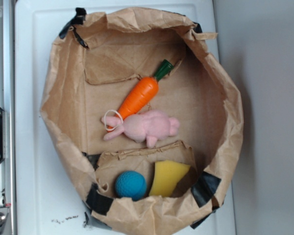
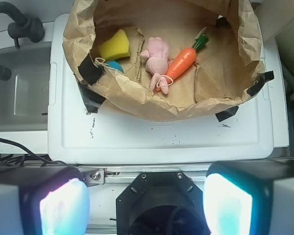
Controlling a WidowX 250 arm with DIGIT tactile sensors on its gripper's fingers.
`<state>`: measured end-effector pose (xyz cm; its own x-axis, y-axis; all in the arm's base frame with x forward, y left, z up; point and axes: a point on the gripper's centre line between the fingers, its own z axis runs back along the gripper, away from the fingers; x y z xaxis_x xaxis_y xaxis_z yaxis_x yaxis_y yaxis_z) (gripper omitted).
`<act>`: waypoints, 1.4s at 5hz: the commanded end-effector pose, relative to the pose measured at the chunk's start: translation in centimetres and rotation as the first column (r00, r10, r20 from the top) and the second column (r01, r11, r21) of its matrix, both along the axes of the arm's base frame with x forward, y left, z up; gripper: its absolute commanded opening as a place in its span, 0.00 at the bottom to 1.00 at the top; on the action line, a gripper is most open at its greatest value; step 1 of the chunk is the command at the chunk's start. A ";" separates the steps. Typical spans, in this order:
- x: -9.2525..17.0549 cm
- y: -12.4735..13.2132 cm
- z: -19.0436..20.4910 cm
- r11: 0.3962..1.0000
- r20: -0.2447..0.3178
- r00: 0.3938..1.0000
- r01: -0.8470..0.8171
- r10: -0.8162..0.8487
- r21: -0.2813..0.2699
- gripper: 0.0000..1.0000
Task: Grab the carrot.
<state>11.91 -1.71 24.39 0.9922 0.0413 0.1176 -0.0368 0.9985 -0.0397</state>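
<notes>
The carrot (image 1: 139,94) is bright orange with a dark green stem end and lies slanted on the floor of a brown paper bag (image 1: 63,88); in the wrist view the carrot (image 2: 182,62) is up at the top, inside the bag (image 2: 137,105). A white loop lies at its thin tip, and a pink plush bunny touches that end. My gripper (image 2: 146,203) hangs high above the robot's base, well short of the bag. It is open, with nothing between the wide-set glowing pads (image 2: 63,208). The exterior view does not show the gripper.
The pink plush bunny (image 1: 147,127) lies just beside the carrot. A blue ball (image 1: 130,184) and a yellow sponge (image 1: 168,177) sit behind a paper flap in the bag. The bag stands on a white tray (image 2: 152,142). A sink (image 2: 19,93) with a black tap is to the left in the wrist view.
</notes>
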 end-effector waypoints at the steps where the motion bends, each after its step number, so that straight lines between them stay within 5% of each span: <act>1: 0.0 0.0 0.0 1.000 0.000 1.000 0.000 0.000 0.000 1.00; 3: 8.0 0.1 0.1 0.994 0.042 0.994 -0.095 0.097 -0.051 1.00; 5: 17.2 5.6 -6.4 0.919 0.036 0.920 -0.391 0.390 0.045 1.00; 7: 17.2 5.6 -6.4 0.919 0.036 0.920 -0.391 0.390 0.045 1.00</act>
